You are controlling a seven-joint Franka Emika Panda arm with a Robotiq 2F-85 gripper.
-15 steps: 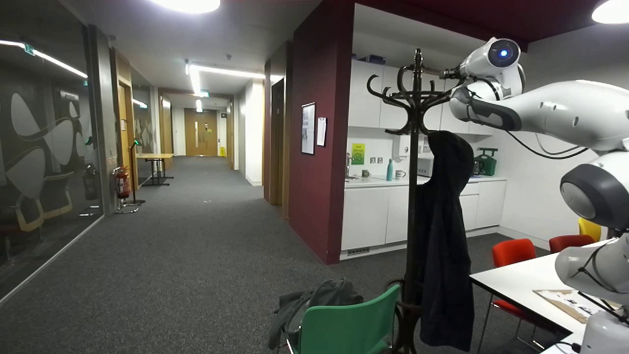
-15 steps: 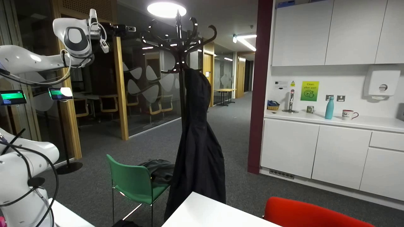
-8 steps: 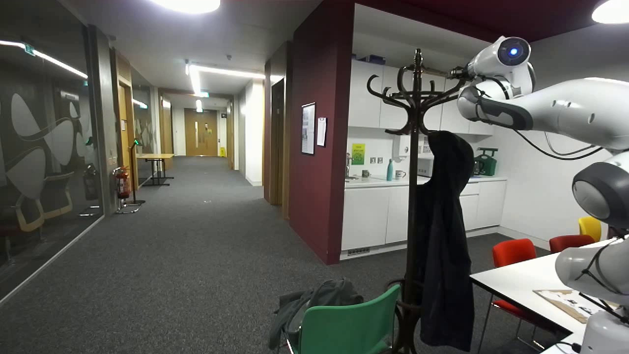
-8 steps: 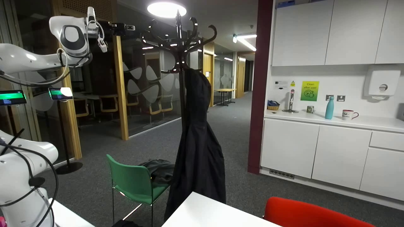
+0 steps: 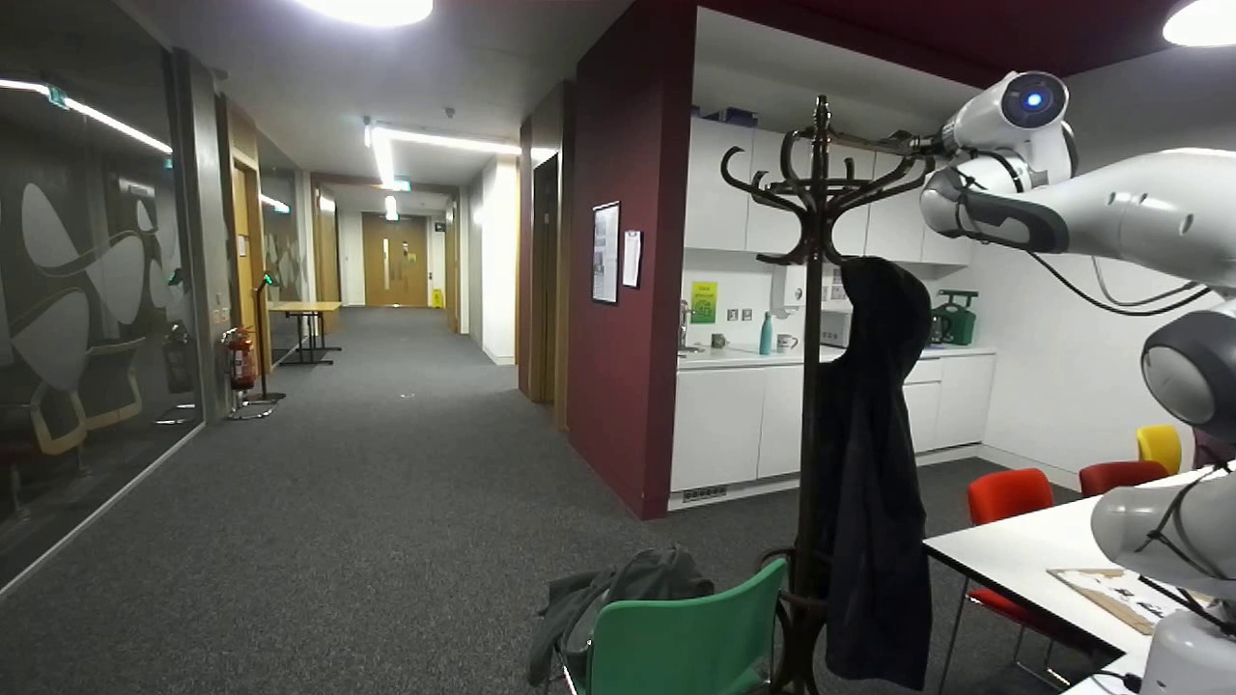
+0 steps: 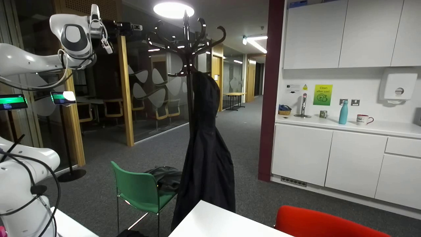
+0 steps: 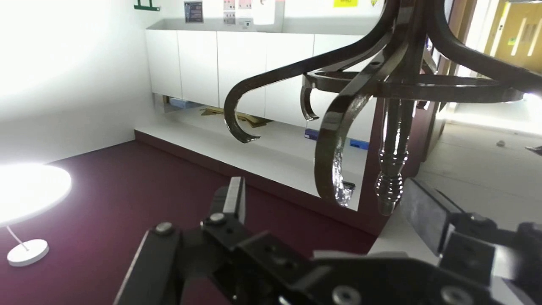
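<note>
Facing one coatstand (image 7: 396,90), one gripper (image 7: 326,197) holds two fingers (image 7: 424,215) apart.

In an exterior view, I lose the lower pole of the glossy dark-brown coat stand (image 6: 188,61) behind the long black hooded coat (image 6: 208,141), mid-frame; the blurry black metal gripper (image 7: 324,197) is cut by the wrist view's bottom edge.

On my feed the arm (image 5: 1149,230) shows glossy white shells pitted with small oval recesses (image 5: 1185,224), plus dark grey panels (image 5: 1041,233). A pale oval cap (image 6: 73,34) sits within a dark surround. I can pick out a blue light (image 5: 1034,99) glowing on a dark round face. Black cables (image 6: 59,191) and a white cable (image 6: 67,67) run outside the shells. My claw (image 7: 325,195) has black links, round silvery screws (image 7: 217,217) and grey pads (image 7: 425,216).
</note>
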